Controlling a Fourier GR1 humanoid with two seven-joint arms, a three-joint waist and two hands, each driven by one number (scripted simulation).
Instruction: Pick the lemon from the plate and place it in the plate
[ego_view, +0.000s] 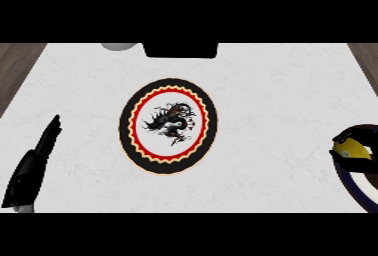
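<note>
- right hand (353, 134) is at the right edge of the frame, fingers curled round the lemon (353, 150), just above the dark plate (360, 192) that's cut off in the lower right
- left hand (33, 165) rests flat-fingered at lower left, holding nothing
- I'd lift straight up first so the lemon clears the rim, then carry it left across the counter (273, 85)
- aim for the middle of the patterned plate (125, 125), go low before letting go, lemons roll

No legible text, no labels (anywhere)
</note>
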